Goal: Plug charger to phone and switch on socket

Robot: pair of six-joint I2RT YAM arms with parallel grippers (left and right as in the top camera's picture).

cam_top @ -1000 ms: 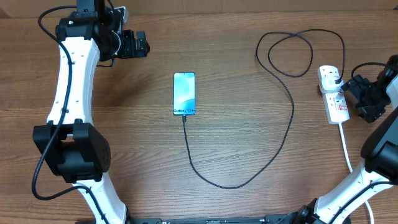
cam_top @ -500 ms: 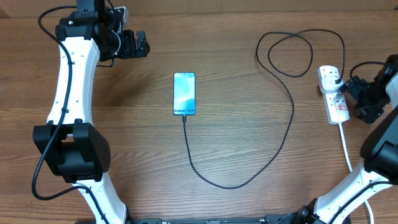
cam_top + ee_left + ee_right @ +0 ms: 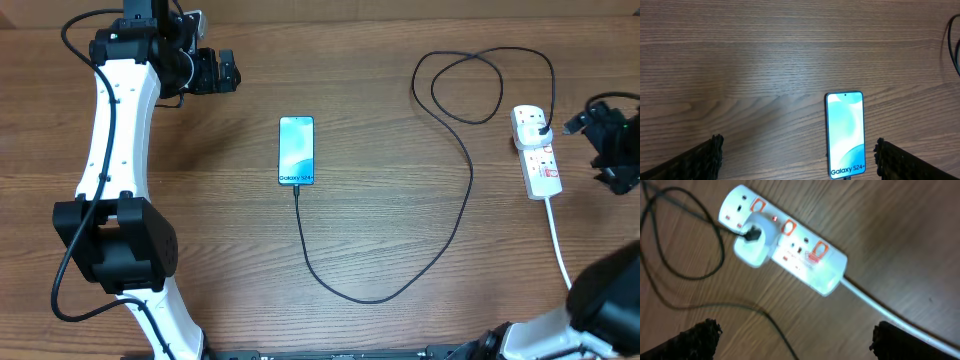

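Jaws: I read both pairs as spread wide, nothing between them
Left gripper (image 3: 224, 72): over the far left of the table (image 3: 400, 320), well apart from the phone (image 3: 296, 150), touching nothing
Right gripper (image 3: 592, 150): just beside the socket (image 3: 536, 152), on its right, clear of it
Overhead only: the whole charger (image 3: 462, 200), looping from the socket round to the phone's near short end
Left wrist only: my fingertips (image 3: 702, 160) at the bottom corners, phone (image 3: 845, 134) between them, "Galaxy S24+" legible on the screen
Right wrist only: white plug (image 3: 751, 232) seated near one end of the socket (image 3: 790, 247), red switches along the top, all a bit blurred
Phone axis: long side runs far to near, text end towards me
Socket axis: long side far to near, slightly tilted, white cord (image 3: 556, 235) leaving its near end
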